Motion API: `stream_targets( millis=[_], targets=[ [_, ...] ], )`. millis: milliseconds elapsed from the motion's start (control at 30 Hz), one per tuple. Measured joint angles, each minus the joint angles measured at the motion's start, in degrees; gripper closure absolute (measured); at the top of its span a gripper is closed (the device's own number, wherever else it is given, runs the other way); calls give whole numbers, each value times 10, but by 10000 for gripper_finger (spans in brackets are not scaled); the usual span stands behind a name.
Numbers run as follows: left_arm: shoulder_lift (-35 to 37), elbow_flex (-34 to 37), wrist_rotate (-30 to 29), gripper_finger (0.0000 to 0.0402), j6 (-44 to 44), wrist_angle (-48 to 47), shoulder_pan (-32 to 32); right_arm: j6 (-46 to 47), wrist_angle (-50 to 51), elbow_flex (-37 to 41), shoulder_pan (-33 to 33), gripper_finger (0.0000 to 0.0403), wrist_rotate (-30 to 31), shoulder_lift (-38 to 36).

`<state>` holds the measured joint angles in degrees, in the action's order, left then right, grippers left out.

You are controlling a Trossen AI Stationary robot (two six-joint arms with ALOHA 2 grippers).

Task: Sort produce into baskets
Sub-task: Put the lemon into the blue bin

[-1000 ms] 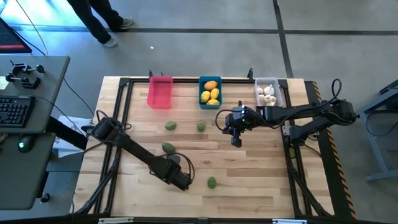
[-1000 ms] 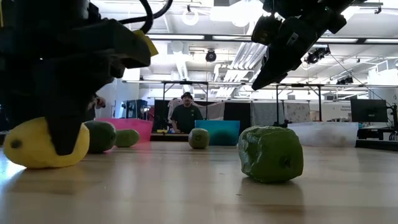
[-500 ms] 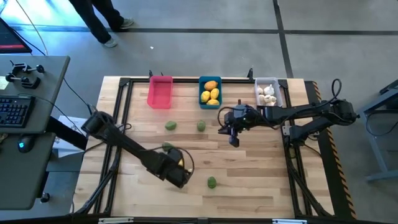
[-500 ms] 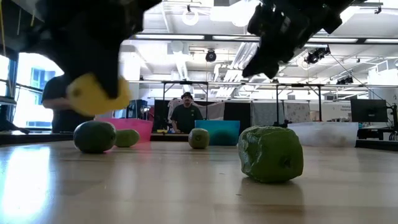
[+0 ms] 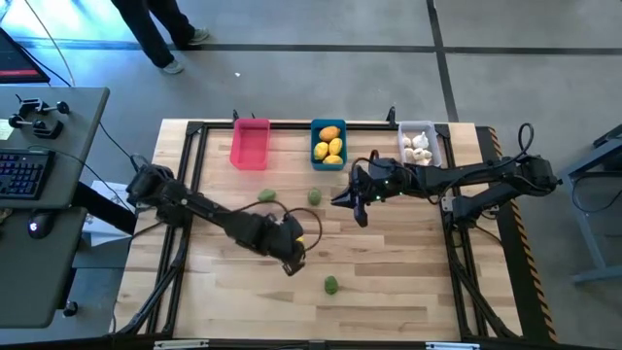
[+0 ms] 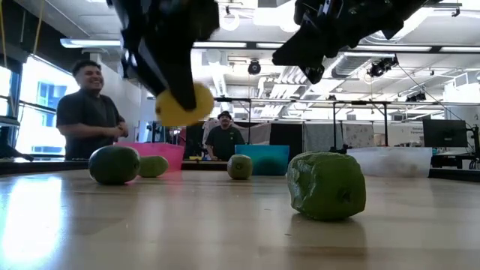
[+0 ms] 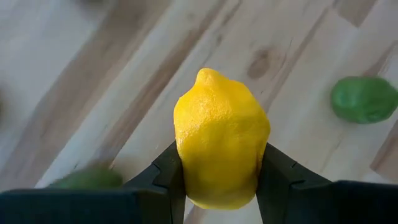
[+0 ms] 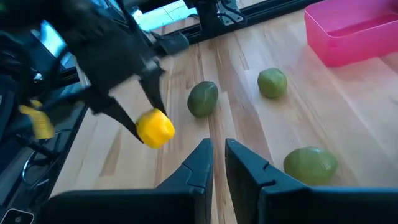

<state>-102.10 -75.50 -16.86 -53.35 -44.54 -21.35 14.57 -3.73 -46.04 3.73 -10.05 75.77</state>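
My left gripper (image 5: 290, 255) is shut on a yellow lemon (image 7: 221, 137) and holds it well above the table, near the middle front (image 6: 184, 103). My right gripper (image 5: 356, 206) is shut and empty, in the air right of centre, its fingers (image 8: 200, 163) pointing toward the left arm. Four dark green fruits (image 5: 266, 195) (image 5: 315, 197) (image 5: 331, 285) lie on the wood. At the far edge stand the pink basket (image 5: 250, 143), the blue basket (image 5: 317, 146) with lemons in it, and the pale basket (image 5: 433, 146) with white garlic. My left gripper pinches the lemon's two opposite sides (image 7: 186, 163) between its two fingers. The lemon's pointed end (image 7: 208, 76) sticks out past the fingertips. The fingers come from above, slanting down. The lemon hangs clear of the table.
A green fruit (image 6: 114, 164) shows left in the low view, and a large one (image 6: 326, 185) lies near the camera. Black frame rails run around the table (image 5: 428, 282). People stand beyond the far edge (image 6: 88, 112). A desk with a keyboard (image 5: 24, 170) is at the left.
My left gripper has lifted the lemon from the table, clear into the air, and carried it up and toward the table's right and far side. My right gripper has shifted a little toward the table's left and tipped more level.
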Motion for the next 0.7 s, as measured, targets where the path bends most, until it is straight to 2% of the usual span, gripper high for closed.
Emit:
stream_targets(
  millis=[133, 400, 600, 700],
  targets=[
    [16, 60, 52, 286, 67, 87, 30, 8, 0, 0, 0, 370, 6, 0],
    [112, 194, 81, 286, 142, 212, 87, 28, -3, 0, 0, 370, 39, 0],
    [181, 285, 122, 286, 183, 311, 138, 36, -16, 0, 0, 370, 41, 0],
    [216, 322, 142, 286, 203, 360, 165, 51, -24, 0, 0, 368, 65, 0]
  ],
)
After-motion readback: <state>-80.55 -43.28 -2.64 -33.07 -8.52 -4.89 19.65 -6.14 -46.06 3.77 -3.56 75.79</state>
